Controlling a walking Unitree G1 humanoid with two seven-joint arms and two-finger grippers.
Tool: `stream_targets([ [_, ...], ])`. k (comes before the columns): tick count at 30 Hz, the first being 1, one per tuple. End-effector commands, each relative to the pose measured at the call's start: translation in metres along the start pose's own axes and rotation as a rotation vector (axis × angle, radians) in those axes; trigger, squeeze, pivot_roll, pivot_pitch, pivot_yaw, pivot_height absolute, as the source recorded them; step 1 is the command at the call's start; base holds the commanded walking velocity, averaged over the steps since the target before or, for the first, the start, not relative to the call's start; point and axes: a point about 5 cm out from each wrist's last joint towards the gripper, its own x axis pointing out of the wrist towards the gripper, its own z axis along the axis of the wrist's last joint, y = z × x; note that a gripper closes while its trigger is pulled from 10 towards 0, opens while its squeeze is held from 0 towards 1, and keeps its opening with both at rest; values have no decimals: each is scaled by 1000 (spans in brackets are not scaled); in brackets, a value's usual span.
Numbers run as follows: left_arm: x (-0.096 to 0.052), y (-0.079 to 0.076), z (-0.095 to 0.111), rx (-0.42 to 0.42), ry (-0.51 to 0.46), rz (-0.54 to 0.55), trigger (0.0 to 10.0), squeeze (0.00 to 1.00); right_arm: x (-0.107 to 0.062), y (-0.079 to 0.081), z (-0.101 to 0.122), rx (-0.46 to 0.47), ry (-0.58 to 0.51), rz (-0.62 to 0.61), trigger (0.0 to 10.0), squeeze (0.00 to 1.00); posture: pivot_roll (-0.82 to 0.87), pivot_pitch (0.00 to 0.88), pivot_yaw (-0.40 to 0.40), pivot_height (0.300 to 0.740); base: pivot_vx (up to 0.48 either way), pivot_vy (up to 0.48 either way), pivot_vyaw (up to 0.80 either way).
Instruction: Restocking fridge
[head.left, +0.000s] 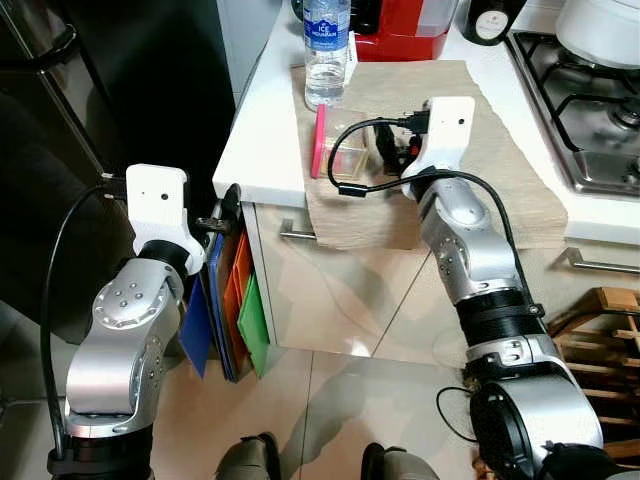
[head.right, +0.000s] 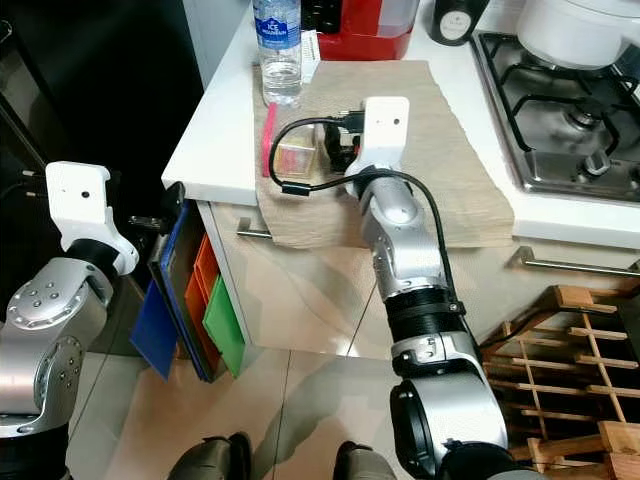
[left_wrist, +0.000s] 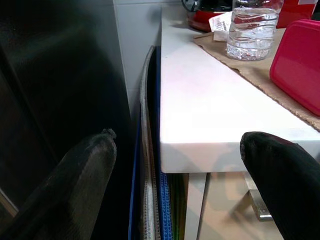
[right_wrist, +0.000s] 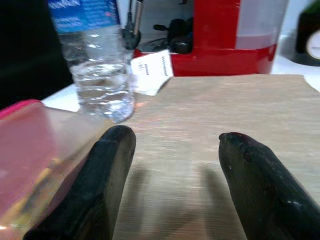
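A clear water bottle with a blue label stands at the back of a beige mat on the white counter. In front of the bottle, a clear food box with a pink lid stands on its side. My right gripper is open just right of the box, low over the mat. In the right wrist view one finger is right next to the box. My left gripper is open beside the counter's left edge, just above its top, holding nothing.
The black fridge stands shut on the left. Flat blue, orange and green boards lean in the gap beside the cabinet. A red appliance and a gas hob sit further along the counter. A wooden rack stands at the lower right.
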Motion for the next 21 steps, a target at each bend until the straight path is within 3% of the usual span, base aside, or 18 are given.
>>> stream_targets([
  [1,0,-2,0,-8,7,-14,10000,0,-2,-6,-8,17,36,-26,10000,0,80,151,9,740,0,0,0],
  [6,1,-3,0,-9,7,-18,10000,0,-3,-6,-7,28,30,-25,10000,0,79,147,8,740,0,0,0],
  [15,2,-4,0,-12,3,-15,10000,0,-3,5,36,42,-148,29,10000,0,79,143,4,740,0,0,0],
  [21,2,-5,0,-13,0,-16,10000,0,-3,9,33,50,-115,48,10000,0,82,135,-2,740,0,0,0],
])
